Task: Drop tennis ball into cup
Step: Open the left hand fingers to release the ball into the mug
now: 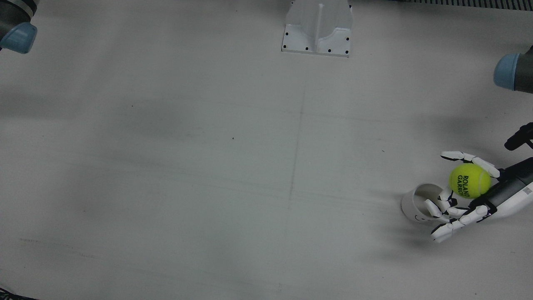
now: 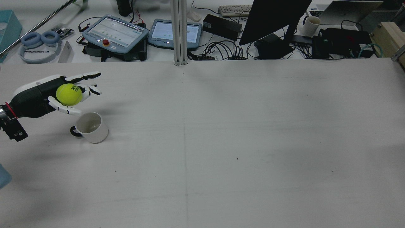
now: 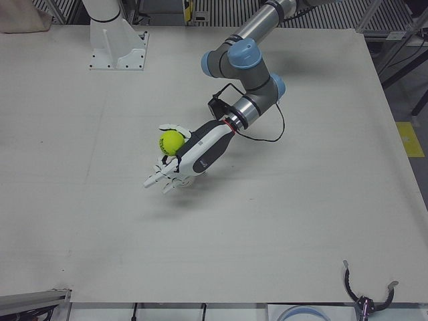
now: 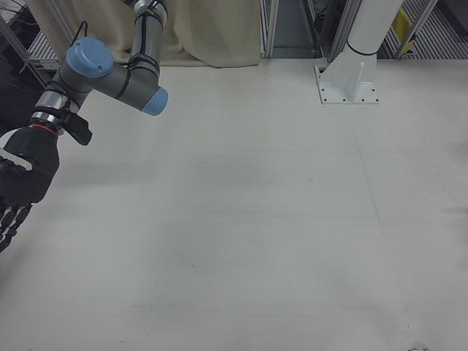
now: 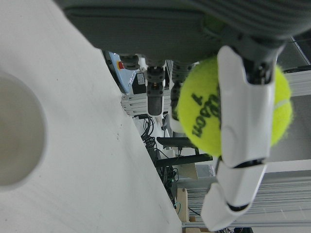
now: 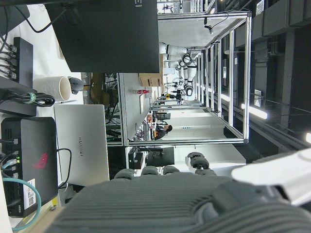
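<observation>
Aloft, tennis ball (image 2: 68, 94) in left hand (image 2: 47, 95)

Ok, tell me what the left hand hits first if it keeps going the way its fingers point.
Probably nothing: the left hand, holding the tennis ball, points level across the table, seemingly passing above the cup.

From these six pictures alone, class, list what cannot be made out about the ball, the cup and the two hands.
- White ceramic cup: in the left-front view the left hand hides it; in the left hand view the edge cuts it.
- Yellow-green tennis ball: its lettering is partly turned out of sight.
- Right hand: the right-front view's edge cuts its fingers, so open or shut is unclear.
</observation>
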Tool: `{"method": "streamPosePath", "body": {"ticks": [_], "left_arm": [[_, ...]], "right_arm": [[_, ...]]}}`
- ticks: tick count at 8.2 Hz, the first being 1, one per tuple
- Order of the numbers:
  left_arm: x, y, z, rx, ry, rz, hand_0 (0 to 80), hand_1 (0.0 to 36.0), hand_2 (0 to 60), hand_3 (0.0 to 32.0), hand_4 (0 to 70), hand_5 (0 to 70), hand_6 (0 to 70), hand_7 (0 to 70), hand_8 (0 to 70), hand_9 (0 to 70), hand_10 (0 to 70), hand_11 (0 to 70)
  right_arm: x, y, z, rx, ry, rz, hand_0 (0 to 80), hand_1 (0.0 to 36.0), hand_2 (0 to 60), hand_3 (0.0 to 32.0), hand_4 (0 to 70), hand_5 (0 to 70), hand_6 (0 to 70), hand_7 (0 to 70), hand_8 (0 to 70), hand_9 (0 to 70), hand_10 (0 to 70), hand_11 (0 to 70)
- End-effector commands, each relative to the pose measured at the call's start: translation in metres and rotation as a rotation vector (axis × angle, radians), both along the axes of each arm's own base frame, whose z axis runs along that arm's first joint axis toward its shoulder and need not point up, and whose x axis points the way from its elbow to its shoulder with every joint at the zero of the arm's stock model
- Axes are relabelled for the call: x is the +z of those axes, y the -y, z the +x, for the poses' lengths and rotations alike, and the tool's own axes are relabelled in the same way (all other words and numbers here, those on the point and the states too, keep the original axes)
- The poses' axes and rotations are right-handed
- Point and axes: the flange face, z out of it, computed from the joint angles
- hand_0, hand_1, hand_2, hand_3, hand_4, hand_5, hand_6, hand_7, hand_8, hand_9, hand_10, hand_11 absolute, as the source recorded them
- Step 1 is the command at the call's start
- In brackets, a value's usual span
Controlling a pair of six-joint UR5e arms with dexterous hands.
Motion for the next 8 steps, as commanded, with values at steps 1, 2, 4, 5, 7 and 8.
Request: {"method": "streamPosePath", "body": {"ticks": [1,2,4,5,7,8], "left_arm": [[0.000,-0.002,0.000,-0.004,-0.004,0.017,61.4,34.9,24.7,0.0,6.6,6.2,2.6,23.6,0.1,3.3,0.6,4.0],[0.002,-0.002,0.000,-0.004,-0.002,0.014,61.3,34.9,24.7,0.0,5.7,6.5,3.1,21.9,0.1,2.9,0.5,3.8],[0.003,-0.001,0.000,-0.004,-0.005,0.018,60.9,35.2,24.7,0.0,3.1,5.9,1.7,20.3,0.0,2.6,0.1,3.4],[0.004,-0.001,0.000,-0.004,-0.004,0.019,60.7,35.2,26.0,0.0,2.8,6.1,2.2,19.7,0.0,2.5,0.0,3.1],[0.003,-0.001,-0.001,-0.003,-0.008,0.021,60.3,35.3,27.5,0.0,2.8,5.8,1.6,19.6,0.0,2.5,0.0,2.9],[-0.009,-0.001,-0.004,0.000,-0.030,0.028,60.8,35.6,30.6,0.0,3.1,6.7,5.6,19.8,0.8,2.5,0.0,2.8]], "right_arm": [[0.000,0.000,0.000,0.000,0.000,0.000,0.0,0.0,0.0,0.0,0.0,0.0,0.0,0.0,0.0,0.0,0.0,0.0],[0.000,0.000,0.000,0.000,0.000,0.001,0.0,0.0,0.0,0.0,0.0,0.0,0.0,0.0,0.0,0.0,0.0,0.0],[0.000,0.000,0.000,0.000,0.000,0.000,0.0,0.0,0.0,0.0,0.0,0.0,0.0,0.0,0.0,0.0,0.0,0.0],[0.000,0.000,0.000,0.000,0.000,0.001,0.0,0.0,0.0,0.0,0.0,0.0,0.0,0.0,0.0,0.0,0.0,0.0],[0.000,0.000,0.000,0.000,0.000,0.001,0.0,0.0,0.0,0.0,0.0,0.0,0.0,0.0,0.0,0.0,0.0,0.0],[0.000,0.000,0.000,0.000,0.000,0.001,0.0,0.0,0.0,0.0,0.0,0.0,0.0,0.0,0.0,0.0,0.0,0.0]]}}
